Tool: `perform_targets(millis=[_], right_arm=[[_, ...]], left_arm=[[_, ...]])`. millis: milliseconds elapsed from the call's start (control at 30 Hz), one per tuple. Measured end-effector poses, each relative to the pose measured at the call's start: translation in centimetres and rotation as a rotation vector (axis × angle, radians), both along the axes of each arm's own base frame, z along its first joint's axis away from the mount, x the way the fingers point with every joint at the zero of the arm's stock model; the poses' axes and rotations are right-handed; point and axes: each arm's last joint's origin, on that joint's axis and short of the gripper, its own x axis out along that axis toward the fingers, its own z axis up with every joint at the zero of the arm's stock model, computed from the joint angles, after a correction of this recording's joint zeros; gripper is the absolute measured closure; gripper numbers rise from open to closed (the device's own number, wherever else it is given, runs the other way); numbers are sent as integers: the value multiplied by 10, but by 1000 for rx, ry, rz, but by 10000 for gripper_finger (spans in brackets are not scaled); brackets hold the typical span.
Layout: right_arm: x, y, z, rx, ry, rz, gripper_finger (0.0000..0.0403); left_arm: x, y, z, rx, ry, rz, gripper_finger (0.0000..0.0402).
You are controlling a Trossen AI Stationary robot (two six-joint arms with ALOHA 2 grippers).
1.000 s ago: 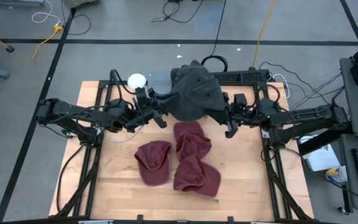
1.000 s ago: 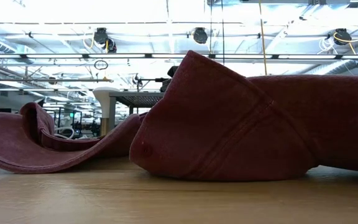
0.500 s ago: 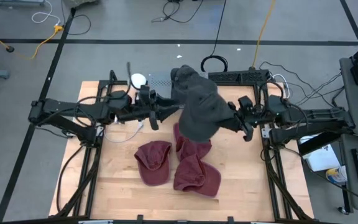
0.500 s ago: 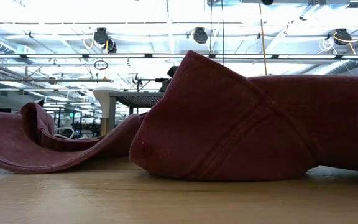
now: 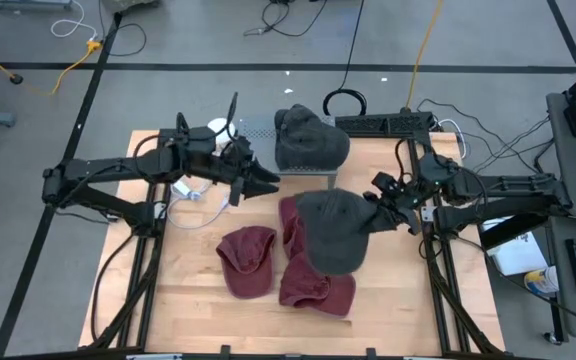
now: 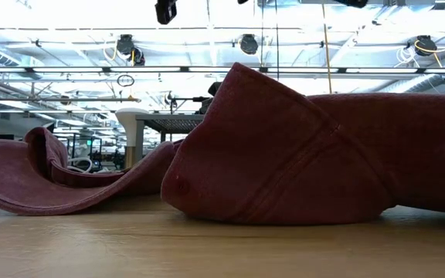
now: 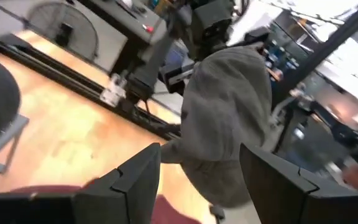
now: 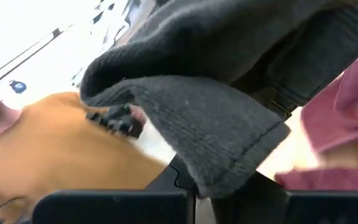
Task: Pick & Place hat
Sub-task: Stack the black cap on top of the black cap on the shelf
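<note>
Our right gripper (image 5: 380, 203), fingers clamped on the grey hat (image 5: 334, 232), carries it mid-transfer above the red hats (image 5: 288, 262); left gripper (image 5: 265, 180) waits, fingers spread and empty.

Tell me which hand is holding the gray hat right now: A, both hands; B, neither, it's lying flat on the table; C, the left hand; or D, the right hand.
D: the right hand alone grips the gray hat, which hangs over the red hats, while the left hand is open and apart from it.

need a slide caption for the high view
Right gripper carries a grey hat over the red hats; left gripper open.
</note>
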Motion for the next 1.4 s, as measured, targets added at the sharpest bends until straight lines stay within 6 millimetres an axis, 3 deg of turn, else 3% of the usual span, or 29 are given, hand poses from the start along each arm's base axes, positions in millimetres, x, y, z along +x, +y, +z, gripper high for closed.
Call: perform_targets(millis=[267, 500, 833, 1100, 1400], right_arm=[[-3, 4, -1, 84, 80, 187, 391], [-3, 7, -3, 126, 131, 332, 390], [17, 8, -16, 125, 171, 461, 395], [41, 8, -26, 60, 78, 497, 395], [66, 8, -41, 48, 41, 571, 395]], left_arm=[[-4, 6, -5, -45, 56, -133, 176], [-2, 7, -8, -94, 76, -138, 176], [36, -7, -22, -160, 13, -190, 176], [64, -34, -42, -202, 19, -229, 176], [81, -53, -54, -236, -8, -201, 176]])
